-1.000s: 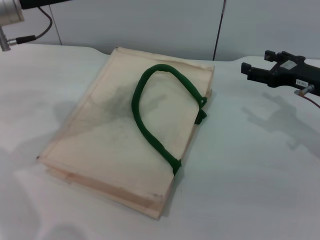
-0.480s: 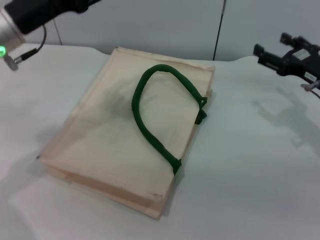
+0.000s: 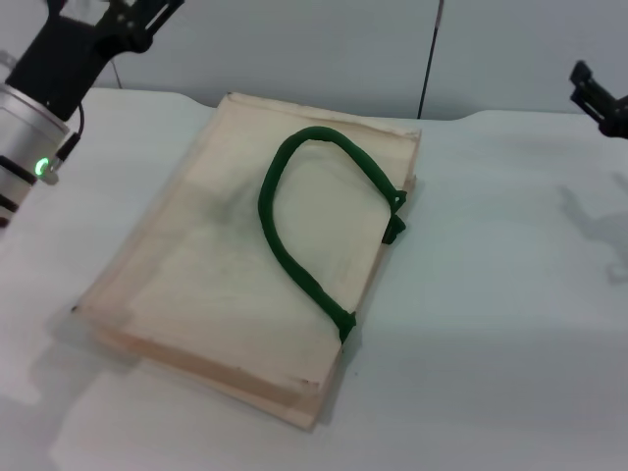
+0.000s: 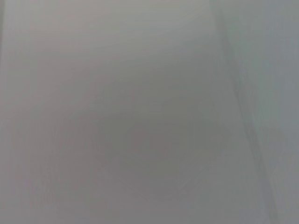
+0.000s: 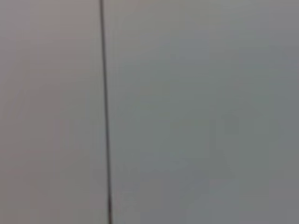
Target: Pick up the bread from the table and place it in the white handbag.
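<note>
The white handbag lies flat in the middle of the table in the head view, with its dark green rope handle looped on top. The bread is out of view in every frame. My left gripper is raised at the far left, above and behind the bag's far left corner, partly cut off by the frame's top edge. My right gripper hangs at the far right edge, well away from the bag. Both wrist views show only a plain grey wall.
The white table stretches to the right of and in front of the bag. A grey wall panel with a dark vertical seam stands behind the table. The same kind of seam crosses the right wrist view.
My left arm has swung further into view at the top left, its gripper turning to point upward. My right gripper has drawn back to the right edge of the frame. The bag has not moved.
</note>
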Controlling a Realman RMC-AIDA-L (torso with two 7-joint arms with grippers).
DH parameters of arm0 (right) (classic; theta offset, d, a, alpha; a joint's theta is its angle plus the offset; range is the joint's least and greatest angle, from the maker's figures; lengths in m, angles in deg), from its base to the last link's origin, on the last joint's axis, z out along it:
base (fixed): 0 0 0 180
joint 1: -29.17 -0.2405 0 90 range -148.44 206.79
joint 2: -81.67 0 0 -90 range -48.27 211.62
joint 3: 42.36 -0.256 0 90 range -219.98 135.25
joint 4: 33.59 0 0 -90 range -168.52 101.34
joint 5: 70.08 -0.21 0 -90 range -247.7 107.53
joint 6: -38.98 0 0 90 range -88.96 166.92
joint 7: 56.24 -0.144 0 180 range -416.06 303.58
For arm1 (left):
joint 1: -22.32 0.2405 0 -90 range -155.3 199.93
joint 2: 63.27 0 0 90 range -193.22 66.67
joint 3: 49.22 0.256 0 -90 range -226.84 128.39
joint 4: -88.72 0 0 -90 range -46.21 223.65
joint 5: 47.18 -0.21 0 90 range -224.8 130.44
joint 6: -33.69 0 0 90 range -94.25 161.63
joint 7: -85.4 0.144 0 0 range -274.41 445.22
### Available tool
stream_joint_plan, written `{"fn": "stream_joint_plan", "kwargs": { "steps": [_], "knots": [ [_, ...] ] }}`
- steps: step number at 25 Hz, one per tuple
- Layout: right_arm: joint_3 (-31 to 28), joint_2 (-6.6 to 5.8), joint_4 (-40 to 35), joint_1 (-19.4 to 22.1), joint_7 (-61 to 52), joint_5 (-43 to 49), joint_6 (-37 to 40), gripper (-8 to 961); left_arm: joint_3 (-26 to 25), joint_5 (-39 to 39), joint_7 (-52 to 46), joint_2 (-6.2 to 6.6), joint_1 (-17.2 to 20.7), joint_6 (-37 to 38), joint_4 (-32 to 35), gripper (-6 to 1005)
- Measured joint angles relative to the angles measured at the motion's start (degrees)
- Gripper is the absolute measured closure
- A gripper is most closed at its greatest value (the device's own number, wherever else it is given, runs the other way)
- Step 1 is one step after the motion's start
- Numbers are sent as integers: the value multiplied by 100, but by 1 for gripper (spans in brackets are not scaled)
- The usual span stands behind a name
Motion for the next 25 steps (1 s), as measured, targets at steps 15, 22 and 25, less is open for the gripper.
{"fn": "stream_joint_plan", "kwargs": {
  "steps": [15, 22, 25],
  "knots": [
    [-1, 6, 232, 84, 245, -608, -323, 60, -214, 701, 261, 23, 192, -595, 790, 171],
    [-1, 6, 233, 91, 244, -619, -326, 60, -177, 682, 261, 23, 154, -615, 780, 171],
    [-1, 6, 251, 92, 243, -622, -326, 60, -172, 682, 261, 27, 129, -676, 791, 171]
  ]
}}
